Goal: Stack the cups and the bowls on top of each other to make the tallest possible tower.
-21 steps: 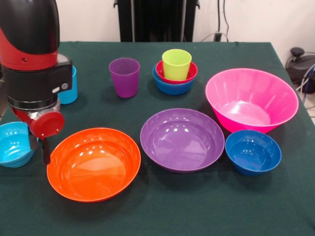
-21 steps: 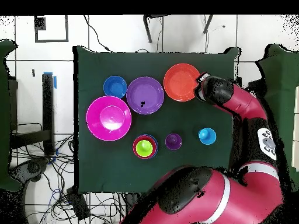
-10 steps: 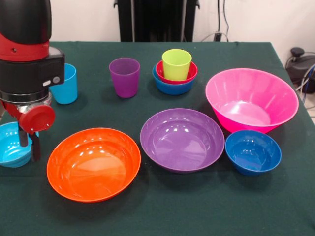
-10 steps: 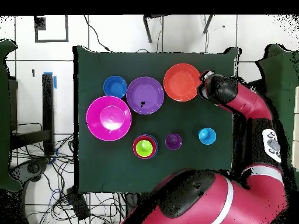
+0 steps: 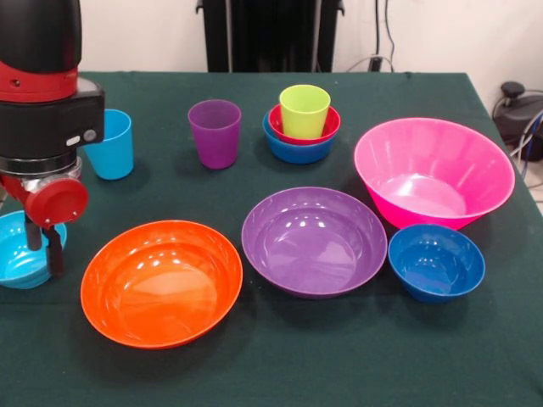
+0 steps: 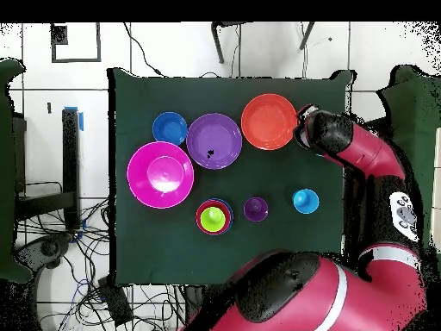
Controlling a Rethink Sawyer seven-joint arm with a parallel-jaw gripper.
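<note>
gripper [image 5: 44,246] fingers apart, straddling the near rim of the cyan bowl [image 5: 17,248] | bowl just beside orange bowl [image 5: 161,282] | tower [image 5: 302,124] well beyond orange bowl | 1 arm

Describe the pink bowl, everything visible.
The pink bowl is the biggest and deepest piece: glossy plastic, round, with flaring walls and a small flat bottom. It stands upright and empty on the green table, behind the dark blue bowl and beside the purple bowl. Whether it touches either cannot be told.
</note>
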